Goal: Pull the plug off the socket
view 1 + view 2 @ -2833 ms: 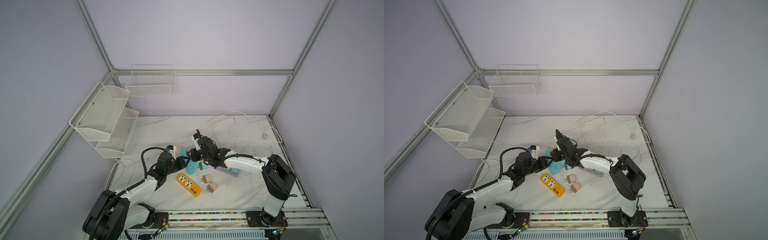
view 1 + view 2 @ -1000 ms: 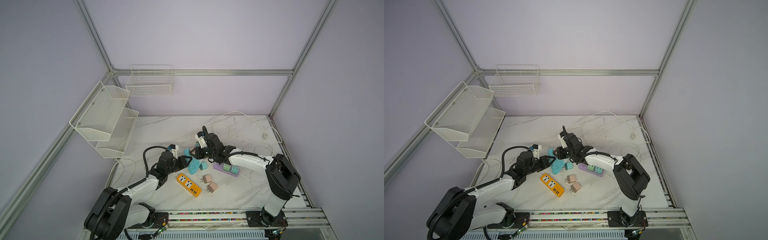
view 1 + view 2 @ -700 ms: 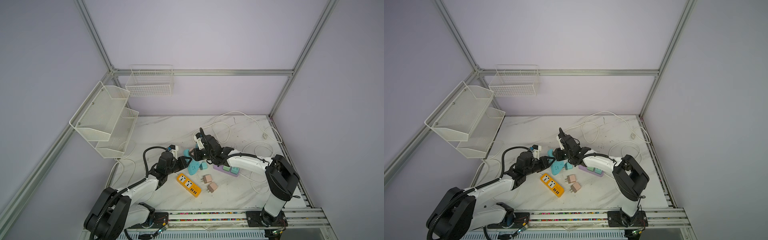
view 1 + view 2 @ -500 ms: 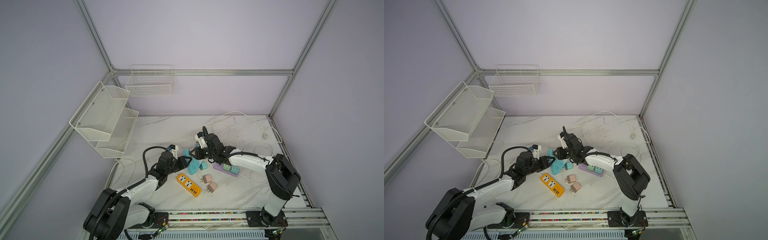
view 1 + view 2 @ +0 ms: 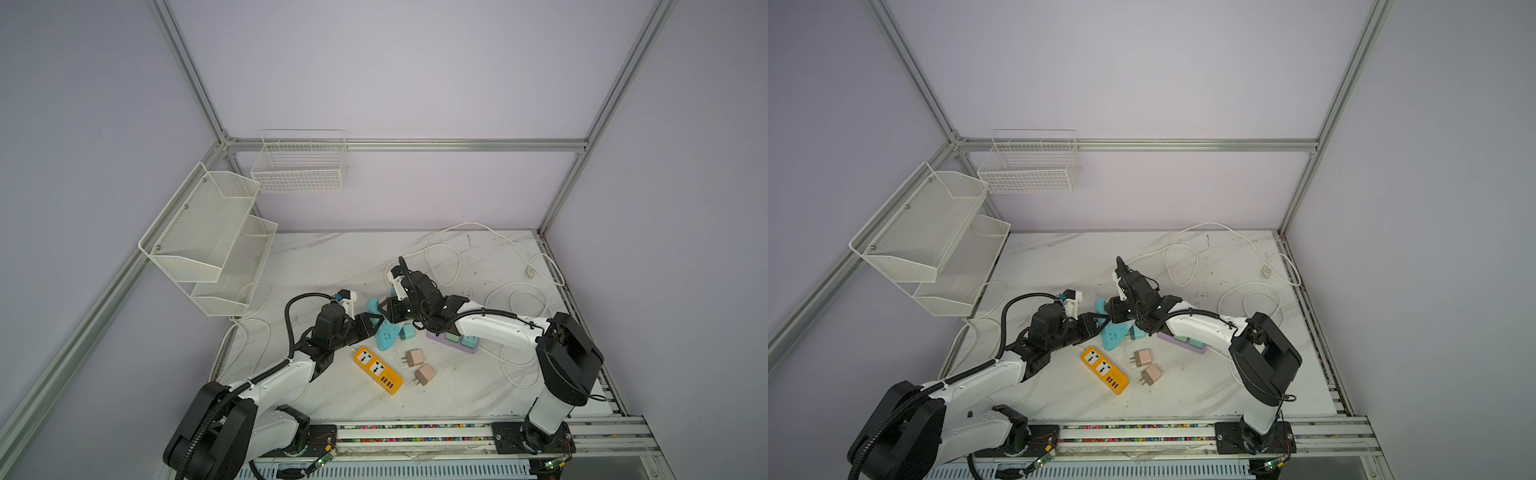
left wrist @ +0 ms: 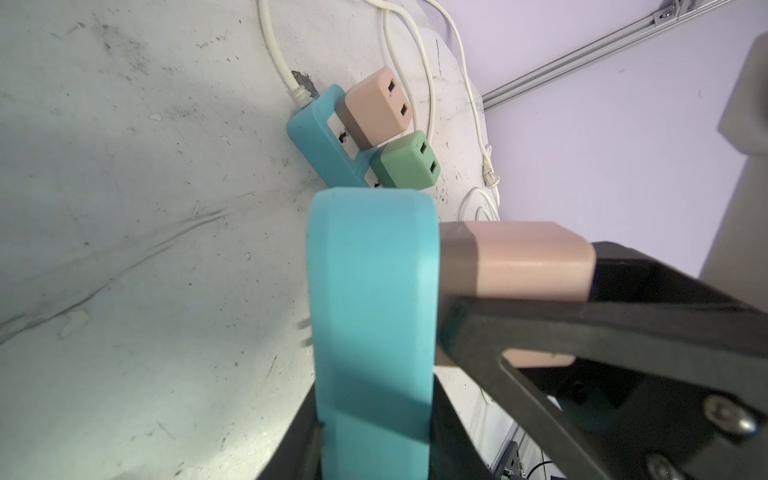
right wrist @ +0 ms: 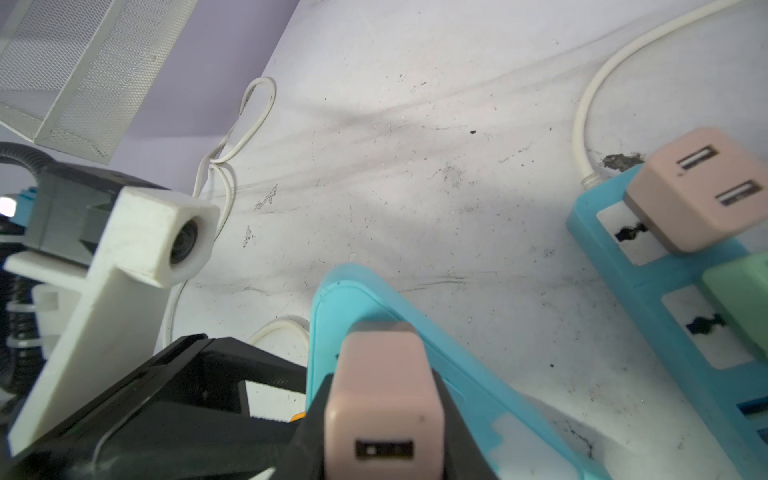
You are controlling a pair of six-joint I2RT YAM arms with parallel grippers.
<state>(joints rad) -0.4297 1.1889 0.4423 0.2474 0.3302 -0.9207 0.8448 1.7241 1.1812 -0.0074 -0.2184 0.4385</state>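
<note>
In the left wrist view the pink plug (image 6: 536,259) is pressing flush against the light-blue socket (image 6: 370,311), so its prongs are hiding. The socket is running off the picture's edge inside the left hand (image 6: 374,440). In the right wrist view the right hand (image 7: 382,419) is covering the plug's flanks, and the edge is cutting off the green plug (image 7: 739,299) and the blue strip (image 7: 648,278). In both top views the right arm is covering part of the purple strip (image 5: 469,349), and the pink plug is showing too small to tell.

White arm links (image 5: 498,328), black joints (image 5: 567,365), ribbed black cable (image 5: 308,295); right claw (image 7: 382,407) black, silver screws (image 6: 725,415).
</note>
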